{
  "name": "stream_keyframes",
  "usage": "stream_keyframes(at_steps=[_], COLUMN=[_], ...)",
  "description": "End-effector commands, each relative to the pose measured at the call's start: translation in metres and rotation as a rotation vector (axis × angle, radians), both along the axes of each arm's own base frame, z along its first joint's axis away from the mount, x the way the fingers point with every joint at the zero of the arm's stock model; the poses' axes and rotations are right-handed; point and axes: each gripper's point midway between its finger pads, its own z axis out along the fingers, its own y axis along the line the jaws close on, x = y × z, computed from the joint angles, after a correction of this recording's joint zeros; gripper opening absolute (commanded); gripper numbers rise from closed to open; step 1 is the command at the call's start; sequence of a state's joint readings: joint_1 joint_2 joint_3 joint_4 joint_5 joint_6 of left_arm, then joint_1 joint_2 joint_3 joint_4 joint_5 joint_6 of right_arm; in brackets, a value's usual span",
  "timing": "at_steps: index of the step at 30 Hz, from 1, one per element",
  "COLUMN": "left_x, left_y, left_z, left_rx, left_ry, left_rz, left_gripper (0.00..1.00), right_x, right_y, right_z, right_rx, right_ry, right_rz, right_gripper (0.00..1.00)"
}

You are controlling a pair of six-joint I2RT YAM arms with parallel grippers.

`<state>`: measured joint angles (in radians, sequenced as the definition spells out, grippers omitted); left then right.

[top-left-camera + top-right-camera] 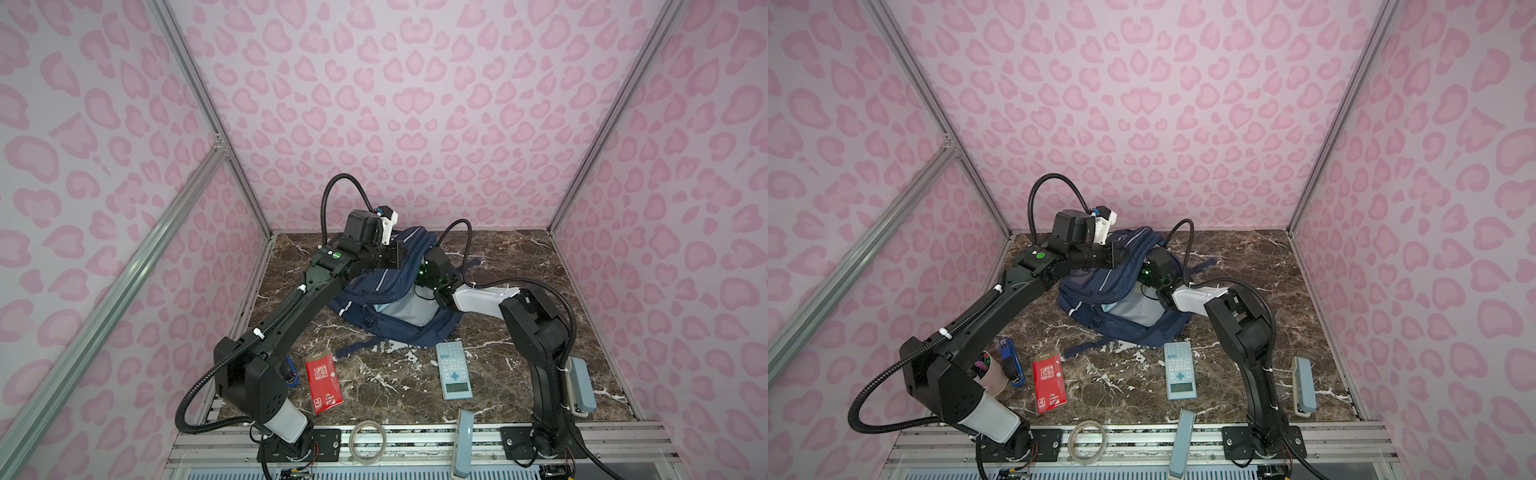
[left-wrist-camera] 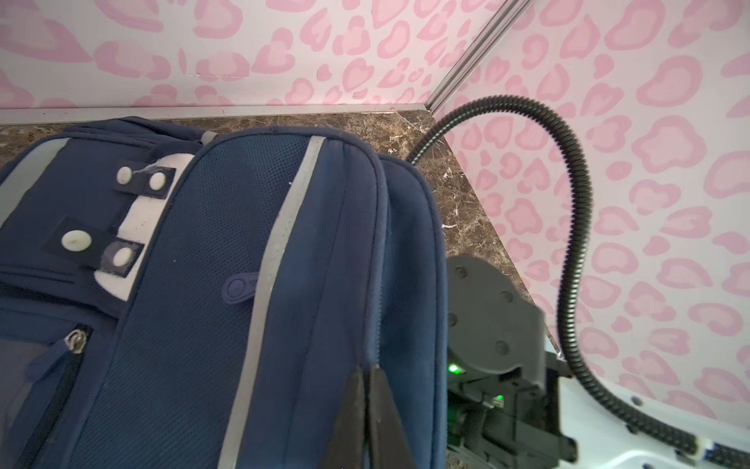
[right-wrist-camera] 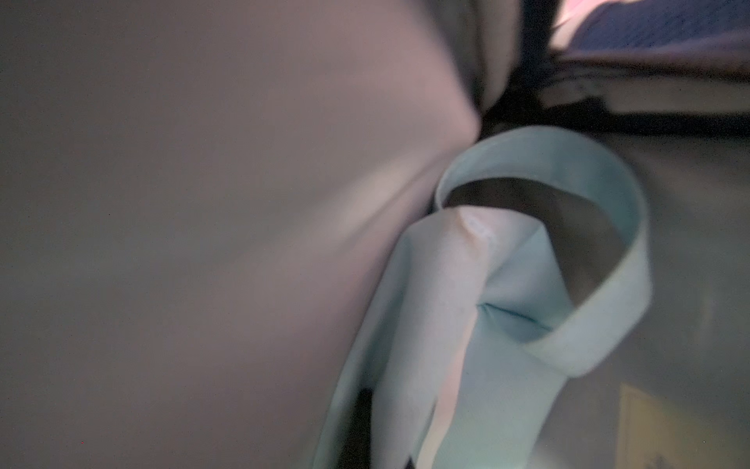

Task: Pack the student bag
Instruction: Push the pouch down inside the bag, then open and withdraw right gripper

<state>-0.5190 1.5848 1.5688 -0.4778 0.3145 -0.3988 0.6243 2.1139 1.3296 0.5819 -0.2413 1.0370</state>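
**Near edge.** A ring of clear tubing (image 1: 365, 442) and a pale blue-grey oblong tool (image 1: 462, 436) rest on the aluminium rail (image 1: 415, 434) between the two arm bases.

**Front of table.** On the dark brown marble-patterned table (image 1: 540, 270) a flat red card packet (image 1: 323, 382) lies to the left. A pale blue slab calculator (image 1: 454, 370) lies to the right, well apart from it. In a top view a pink cup of pens (image 1: 990, 376) and a blue stapler (image 1: 1011, 363) sit just beside the left arm's base, left of the packet. A second pale blue-grey tool (image 1: 1303, 386) lies to the right of the right arm.

**Mid-table.** The student bag (image 1: 374, 286) — a large navy-blue fabric backpack with grey reflective stripes and white studded patches — lies behind the packet and calculator, toward the back wall. Its mouth faces the near side and shows light grey lining (image 1: 399, 309).

**Grippers.** The right gripper (image 3: 383, 438) is sunk inside the bag's mouth, hidden in both top views. Its wrist view is blurred, showing lining and a pale blue fabric loop (image 3: 588, 325). Its jaws are together; whether they pinch anything cannot be told. The left gripper (image 2: 368, 375) sits at the bag's raised upper edge — jaws pressed together on the fabric at the zip seam.

**Far.** Pink heart-spotted walls (image 1: 415, 124) enclose the table.
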Motion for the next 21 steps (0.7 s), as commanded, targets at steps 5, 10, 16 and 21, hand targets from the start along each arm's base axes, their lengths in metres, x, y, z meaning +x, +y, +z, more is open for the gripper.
stream_keyframes(at_steps=[5,10,16,21], left_x=[-0.002,0.001,-0.001,-0.003], left_y=[-0.006,-0.004,-0.008,-0.013], left_z=[0.029,0.007,0.003,0.008], left_rx=[-0.107,-0.099,-0.133,-0.158], left_ry=[-0.056,-0.019,-0.003,0.007], left_rz=[-0.042,-0.031,-0.048,-0.069], left_gripper=[0.03,0.03,0.03,0.04], right_x=[0.019,-0.011,-0.058,-0.069], right_y=[-0.001,-0.032,-0.056,-0.016], right_z=[-0.008,-0.009,-0.021,-0.021], right_rx=[0.030,-0.092,-0.175,-0.057], right_ry=[-0.043,-0.038,0.005,-0.020], right_rz=[-0.127,-0.116,-0.056,0.017], right_gripper=[0.27,0.53,0.38,0.22])
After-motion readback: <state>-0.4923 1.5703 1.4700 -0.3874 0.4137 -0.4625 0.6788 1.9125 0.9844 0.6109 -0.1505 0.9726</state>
